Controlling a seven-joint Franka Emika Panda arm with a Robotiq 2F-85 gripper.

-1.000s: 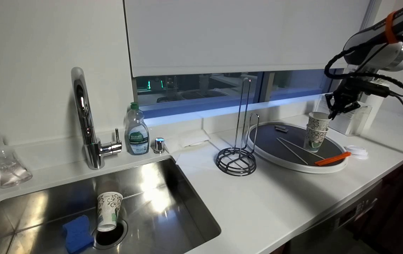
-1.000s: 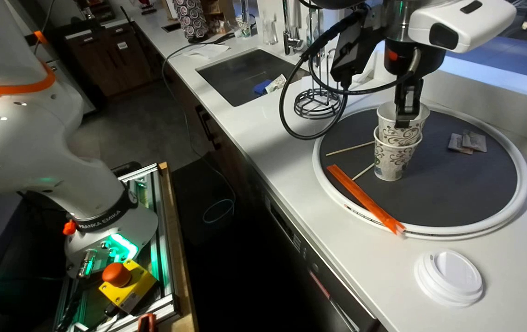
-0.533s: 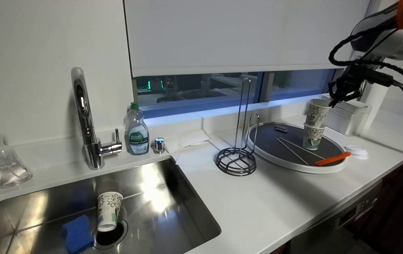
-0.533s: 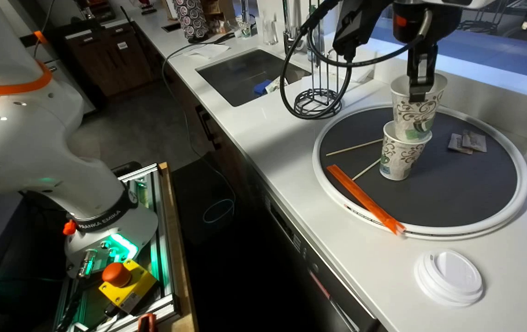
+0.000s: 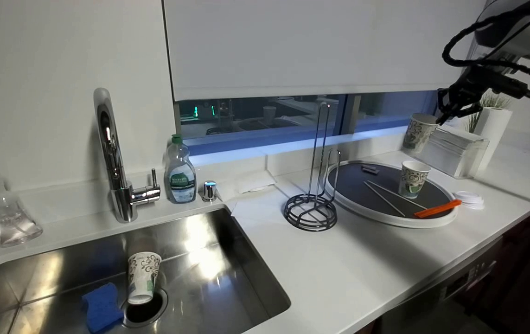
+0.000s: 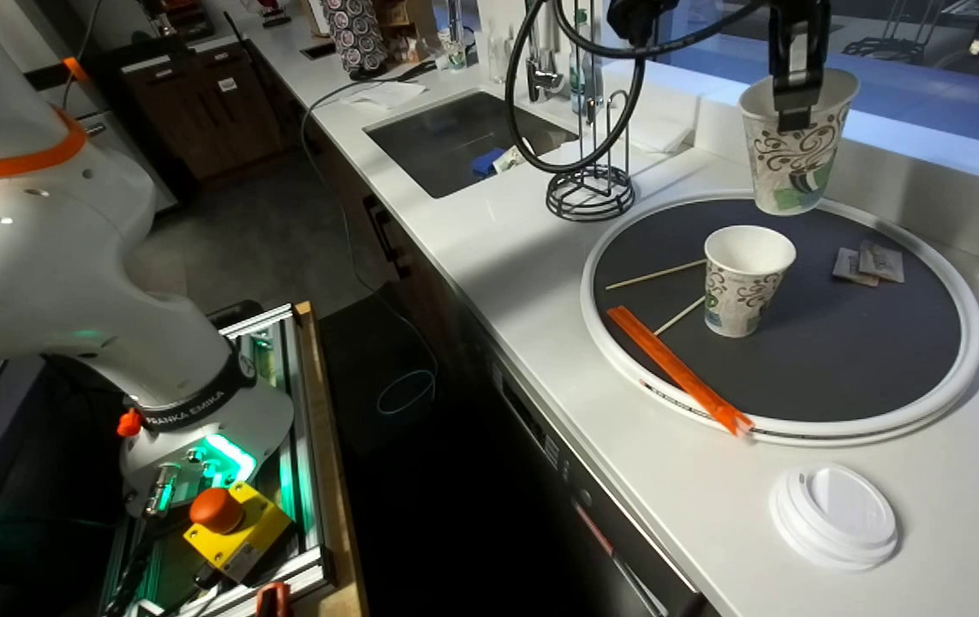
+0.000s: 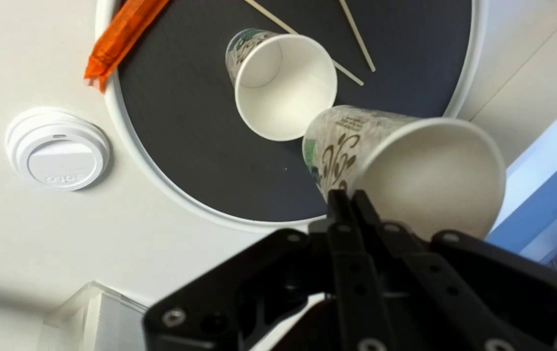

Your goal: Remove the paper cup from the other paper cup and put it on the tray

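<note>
My gripper (image 6: 795, 120) is shut on the wall of a patterned paper cup (image 6: 797, 163), one finger inside and one outside. The held cup is slightly tilted and hangs in the air over the far part of the tray. It also shows in an exterior view (image 5: 418, 134) and in the wrist view (image 7: 434, 170). The other paper cup (image 6: 743, 291) stands upright and empty on the grey tray (image 6: 849, 377) with the pale rim; it also shows in the wrist view (image 7: 288, 87). The two cups are apart. The fingertips show in the wrist view (image 7: 348, 197).
An orange packet (image 6: 677, 368) lies across the tray's rim. Thin sticks (image 5: 385, 199) and sachets (image 6: 870, 264) lie on the tray. White lids (image 6: 833, 517), a black wire stand (image 5: 311, 213) and a napkin holder (image 5: 455, 150) stand nearby. The sink (image 5: 227, 278) holds another cup and a blue sponge.
The gripper has risen with the upper cup and drawn it out of the lower cup, also moving toward the window. The lower cup stays on the tray, shifted slightly.
</note>
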